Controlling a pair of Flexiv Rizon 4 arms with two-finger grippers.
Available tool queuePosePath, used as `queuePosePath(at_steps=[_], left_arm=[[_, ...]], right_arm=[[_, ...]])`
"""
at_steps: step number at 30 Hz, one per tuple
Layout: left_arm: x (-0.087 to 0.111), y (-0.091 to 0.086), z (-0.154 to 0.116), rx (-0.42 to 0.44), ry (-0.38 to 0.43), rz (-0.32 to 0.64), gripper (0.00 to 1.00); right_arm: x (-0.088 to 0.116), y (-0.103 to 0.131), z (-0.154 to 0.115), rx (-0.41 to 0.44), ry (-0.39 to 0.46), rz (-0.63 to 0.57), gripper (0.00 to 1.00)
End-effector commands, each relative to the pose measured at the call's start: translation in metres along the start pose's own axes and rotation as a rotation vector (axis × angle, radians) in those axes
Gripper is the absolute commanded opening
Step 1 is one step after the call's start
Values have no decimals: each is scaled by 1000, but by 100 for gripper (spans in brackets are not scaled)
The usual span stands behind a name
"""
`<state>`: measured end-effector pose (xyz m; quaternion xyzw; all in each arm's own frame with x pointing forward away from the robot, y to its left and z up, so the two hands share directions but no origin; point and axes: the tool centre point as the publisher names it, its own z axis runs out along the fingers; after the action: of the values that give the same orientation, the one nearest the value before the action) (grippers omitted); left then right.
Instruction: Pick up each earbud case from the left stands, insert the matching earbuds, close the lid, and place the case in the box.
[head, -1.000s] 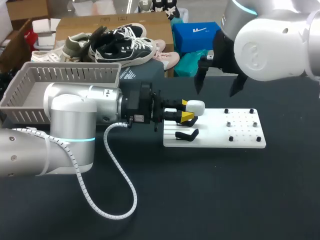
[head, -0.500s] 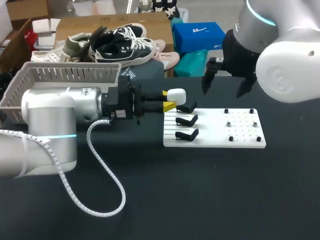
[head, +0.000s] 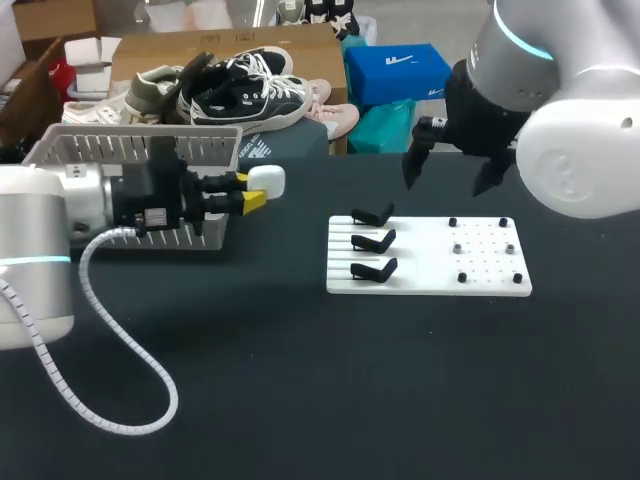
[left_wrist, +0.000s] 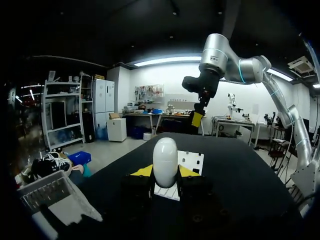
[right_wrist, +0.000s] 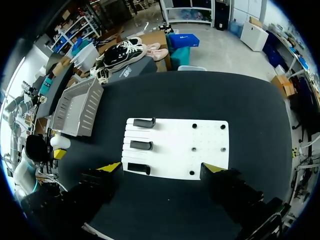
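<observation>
Clamping the case (head: 267, 180) from both sides, the left jaws hold it level beside the basket (head: 120, 148), likely for dropping in; the right jaws hang apart above the stands (head: 373, 241), all empty.

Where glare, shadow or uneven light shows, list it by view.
Head view: glare whitens the right arm's shell, the white board evenly lit. Left wrist view: the earbud case shines, the left hand holding it is dark. Right wrist view: the right hand is shadowed, yellow tips aside.
</observation>
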<state>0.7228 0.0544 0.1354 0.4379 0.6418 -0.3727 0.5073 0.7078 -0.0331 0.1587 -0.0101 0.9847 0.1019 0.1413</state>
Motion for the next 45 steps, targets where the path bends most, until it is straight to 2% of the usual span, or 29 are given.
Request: queuePosePath(at_steps=[1,7,11,15,20,26,27,28,29,30,31,35,39,42,45], left_arm=[[5,4,-45,-349,47,-49,0],[26,36,-65,-502,134,-112,0],[33,56,-72,-576,186,-135,0],[35,71,-74,-608,213,-159,0],[44,96,-78,-633,303,-189,0],[55,109,-86,-651,391,-230,0],[56,110,-87,-645,392,-235,6],[56,111,-87,-646,412,-233,34],[56,111,-88,-648,415,-234,56],[56,111,-89,-653,414,-235,87],[53,111,-90,-657,411,-231,100],[41,103,-91,-665,408,-182,100],[21,89,-89,-649,345,-121,100],[2,70,-82,-606,298,-64,100],[-5,55,-72,-543,298,-20,100]], right_arm=[[4,-1,-1,2,-11,3,100],[4,-1,-1,2,-11,3,100],[4,-1,-1,2,-11,3,100],[4,-1,-1,2,-11,3,100],[4,-1,-1,2,-11,3,100],[4,-1,-1,2,-11,3,100],[4,-1,-1,2,-11,3,100],[4,-1,-1,2,-11,3,100],[4,-1,-1,2,-11,3,100],[4,-1,-1,2,-11,3,100],[4,-1,-1,2,-11,3,100],[4,-1,-1,2,-11,3,100],[4,-1,-1,2,-11,3,100],[4,-1,-1,2,-11,3,100],[4,-1,-1,2,-11,3,100]])
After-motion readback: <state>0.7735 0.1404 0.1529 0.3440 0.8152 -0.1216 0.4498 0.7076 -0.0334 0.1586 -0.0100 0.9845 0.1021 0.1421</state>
